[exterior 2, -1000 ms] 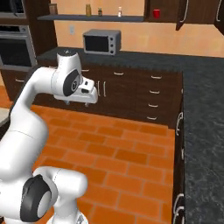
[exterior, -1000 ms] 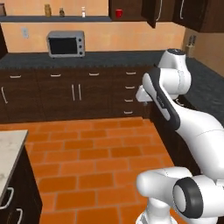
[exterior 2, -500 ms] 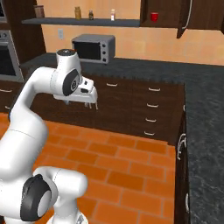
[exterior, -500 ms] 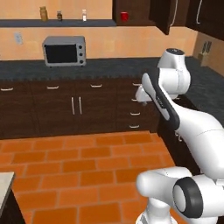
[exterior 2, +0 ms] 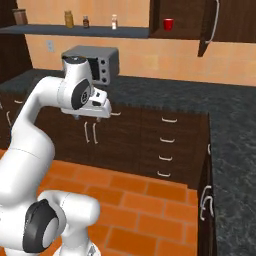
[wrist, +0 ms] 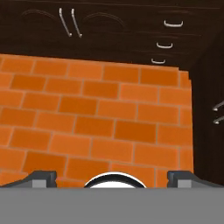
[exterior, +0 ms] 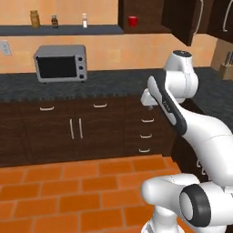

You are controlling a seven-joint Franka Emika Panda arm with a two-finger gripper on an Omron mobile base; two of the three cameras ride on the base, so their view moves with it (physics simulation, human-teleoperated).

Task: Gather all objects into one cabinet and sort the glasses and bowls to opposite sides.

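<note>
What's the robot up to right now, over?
Gripper open, empty, over brick floor. Red cup sits in open wall cabinet, out of reach. Nothing in the way.

you're in a kitchen: microwave (exterior: 60,63) on the dark counter (exterior: 109,82), brown base cabinets (exterior: 77,129), orange brick floor (exterior: 68,191).

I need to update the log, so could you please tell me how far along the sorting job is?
Done: the cabinet door stands open, with one red cup inside. In hand: nothing; the gripper points at the floor, jaws wide and empty. Left: nearly everything; no other cups or bowl are in sight yet.
</note>
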